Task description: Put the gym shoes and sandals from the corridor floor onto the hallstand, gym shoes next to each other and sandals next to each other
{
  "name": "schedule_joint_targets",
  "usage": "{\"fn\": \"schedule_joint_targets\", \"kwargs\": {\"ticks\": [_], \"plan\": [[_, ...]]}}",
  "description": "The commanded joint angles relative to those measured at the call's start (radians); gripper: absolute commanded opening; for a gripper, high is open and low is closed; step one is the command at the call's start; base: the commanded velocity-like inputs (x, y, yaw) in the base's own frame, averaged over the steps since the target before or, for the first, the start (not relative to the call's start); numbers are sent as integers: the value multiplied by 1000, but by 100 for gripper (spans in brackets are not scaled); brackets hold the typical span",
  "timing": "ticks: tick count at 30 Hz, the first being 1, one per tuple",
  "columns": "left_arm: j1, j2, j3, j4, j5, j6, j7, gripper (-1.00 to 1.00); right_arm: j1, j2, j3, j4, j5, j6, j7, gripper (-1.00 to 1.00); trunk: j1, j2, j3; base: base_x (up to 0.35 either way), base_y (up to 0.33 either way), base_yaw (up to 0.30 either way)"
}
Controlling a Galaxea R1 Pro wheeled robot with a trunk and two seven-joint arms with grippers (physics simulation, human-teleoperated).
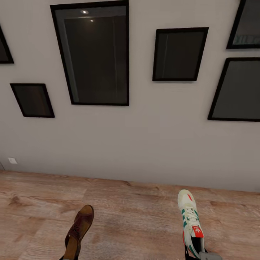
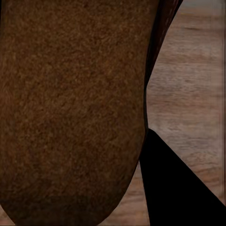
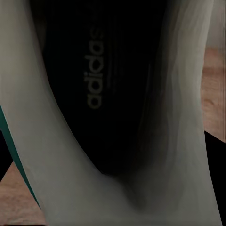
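A brown sandal hangs over the corridor floor at the lower left of the head view, toe towards the wall. My left gripper is shut on its heel end. In the left wrist view the sandal sits close up beside a black finger. At the lower right a white gym shoe with green stripes and a red tongue label is held by my right gripper. The right wrist view looks into the gym shoe, with a finger at its side. The hallstand is out of view.
A light grey wall stands straight ahead, hung with several black-framed pictures. A white wall socket sits low at the left. Bare wood planks run between the wall and the two held shoes.
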Motion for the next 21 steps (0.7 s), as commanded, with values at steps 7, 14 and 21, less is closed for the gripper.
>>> {"fn": "schedule_joint_targets", "kwargs": {"ticks": [7, 14, 21], "plan": [[-1, 9, 22, -13, 30, -3, -2, -100, -1, 0, -2, 3, 10, -3, -6, -100, 0, 0, -1, 0, 0, -268], [-1, 101, 40, -15, 150, -4, -11, -100, -1, 0, -1, 4, 10, -3, -6, -100, 0, 0, -1, 0, 0, -268], [-1, 244, 41, -5, 261, 0, -21, -100, -1, 0, -2, 5, 10, -3, -6, -100, 0, 0, -1, 0, 0, -268]]}}
